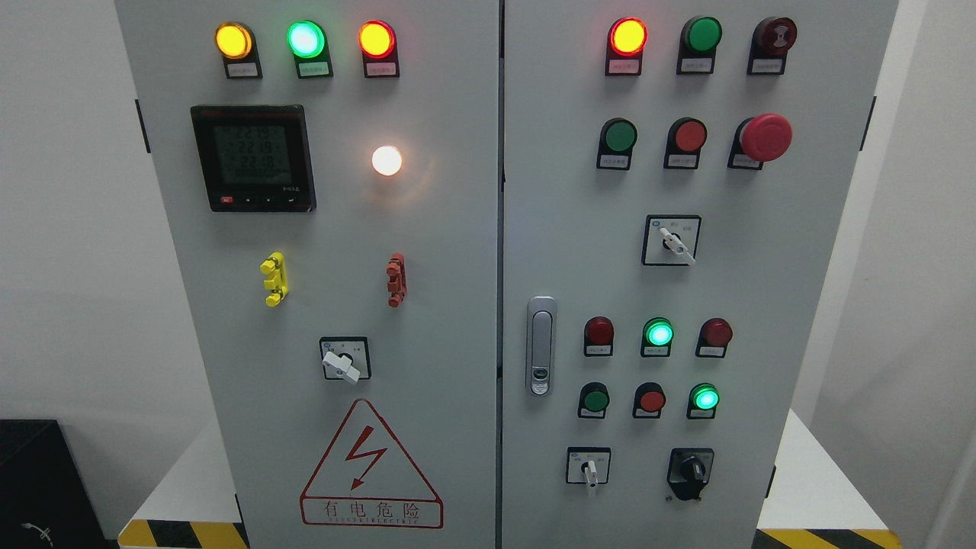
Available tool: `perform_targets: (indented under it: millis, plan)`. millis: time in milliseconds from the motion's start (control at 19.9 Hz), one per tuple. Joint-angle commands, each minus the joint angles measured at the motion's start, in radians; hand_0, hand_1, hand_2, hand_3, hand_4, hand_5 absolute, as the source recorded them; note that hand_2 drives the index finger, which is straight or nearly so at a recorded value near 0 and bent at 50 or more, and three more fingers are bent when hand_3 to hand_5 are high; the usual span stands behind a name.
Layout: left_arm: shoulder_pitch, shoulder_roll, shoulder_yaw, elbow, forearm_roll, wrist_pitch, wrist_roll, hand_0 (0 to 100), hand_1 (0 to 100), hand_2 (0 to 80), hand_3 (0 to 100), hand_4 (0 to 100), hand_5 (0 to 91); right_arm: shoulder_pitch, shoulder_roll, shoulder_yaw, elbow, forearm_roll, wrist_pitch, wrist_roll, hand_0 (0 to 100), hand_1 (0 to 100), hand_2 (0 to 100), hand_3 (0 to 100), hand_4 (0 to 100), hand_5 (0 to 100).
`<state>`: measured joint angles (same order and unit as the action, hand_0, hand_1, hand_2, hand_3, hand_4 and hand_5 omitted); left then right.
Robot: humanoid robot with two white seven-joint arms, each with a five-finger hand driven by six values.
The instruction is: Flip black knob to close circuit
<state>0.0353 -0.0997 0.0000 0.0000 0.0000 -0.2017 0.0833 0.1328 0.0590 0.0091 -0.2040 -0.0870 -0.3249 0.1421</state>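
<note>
A black rotary knob (691,470) sits at the lower right of the grey electrical cabinet's right door (770,305), its pointer turned toward the lower left. Neither of my hands appears anywhere in the head view. To the knob's left is a white-handled selector switch (589,470), handle pointing down.
Lit yellow, green and red lamps line the top of the left door (427,320). A digital meter (252,158), a white lamp (386,160), a red mushroom stop button (765,137), a door latch (540,345), two more white selectors (672,240) (343,361) and a warning triangle (370,469) stand on the cabinet.
</note>
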Motion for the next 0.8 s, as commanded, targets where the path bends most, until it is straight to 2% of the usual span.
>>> perform_targets:
  millis: [0, 100, 151, 201, 251, 351, 402, 452, 502, 552, 602, 653, 753]
  plan:
    - [0.000, 0.000, -0.021, 0.021, -0.021, 0.001, 0.000, 12, 56, 0.0, 0, 0, 0.0, -0.041, 0.001, 0.052, -0.086, 0.044, -0.046, -0.082, 0, 16, 0, 2, 0, 0]
    - [0.000, 0.000, -0.021, 0.021, -0.021, 0.001, 0.000, 12, 56, 0.0, 0, 0, 0.0, -0.041, -0.002, 0.057, -0.164, 0.078, -0.046, -0.125, 0, 15, 0, 7, 0, 0]
    - [0.000, 0.000, -0.021, 0.021, -0.020, 0.001, 0.000, 12, 56, 0.0, 0, 0, 0.0, -0.041, -0.004, 0.057, -0.198, 0.104, -0.046, -0.146, 0, 15, 7, 17, 10, 0]
    - [0.000, 0.000, -0.021, 0.021, -0.021, -0.001, 0.000, 12, 56, 0.0, 0, 0, 0.0, -0.041, -0.004, 0.057, -0.227, 0.131, -0.046, -0.168, 0, 15, 10, 22, 16, 0]
    - [0.000, 0.000, -0.021, 0.021, -0.021, 0.001, 0.000, 12, 56, 0.0, 0, 0, 0.0, -0.041, -0.004, 0.057, -0.256, 0.157, -0.048, -0.191, 0, 14, 17, 33, 25, 9]
    - [0.000, 0.000, -0.021, 0.021, -0.021, -0.001, 0.000, 12, 56, 0.0, 0, 0, 0.0, -0.042, -0.005, 0.055, -0.316, 0.199, -0.048, -0.235, 0, 14, 27, 48, 37, 19]
    - [0.000, 0.000, -0.021, 0.021, -0.021, 0.001, 0.000, 12, 56, 0.0, 0, 0, 0.0, -0.044, -0.005, 0.055, -0.339, 0.213, -0.048, -0.255, 0, 14, 34, 56, 44, 27]
    - [0.000, 0.000, -0.021, 0.021, -0.021, -0.001, 0.000, 12, 56, 0.0, 0, 0, 0.0, -0.050, -0.005, 0.055, -0.362, 0.228, -0.046, -0.283, 0, 14, 46, 64, 52, 38]
    - [0.000, 0.000, -0.021, 0.021, -0.021, -0.001, 0.000, 12, 56, 0.0, 0, 0, 0.0, -0.058, -0.005, 0.055, -0.376, 0.249, -0.045, -0.324, 0, 14, 47, 65, 53, 38]
    - [0.000, 0.000, -0.021, 0.021, -0.021, 0.001, 0.000, 12, 56, 0.0, 0, 0, 0.0, -0.067, -0.007, 0.055, -0.386, 0.280, -0.045, -0.367, 0, 14, 54, 71, 57, 47]
    - [0.000, 0.000, -0.021, 0.021, -0.021, 0.001, 0.000, 12, 56, 0.0, 0, 0, 0.0, -0.074, -0.005, 0.055, -0.402, 0.320, -0.040, -0.390, 0, 15, 63, 77, 63, 56]
    - [0.000, 0.000, -0.020, 0.021, -0.021, 0.001, 0.000, 12, 56, 0.0, 0, 0, 0.0, -0.076, -0.004, 0.054, -0.428, 0.355, -0.036, -0.394, 0, 15, 70, 84, 68, 65]
    - [0.000, 0.000, -0.021, 0.021, -0.021, -0.001, 0.000, 12, 56, 0.0, 0, 0, 0.0, -0.072, -0.004, 0.051, -0.494, 0.388, -0.007, -0.394, 0, 14, 75, 90, 73, 72]
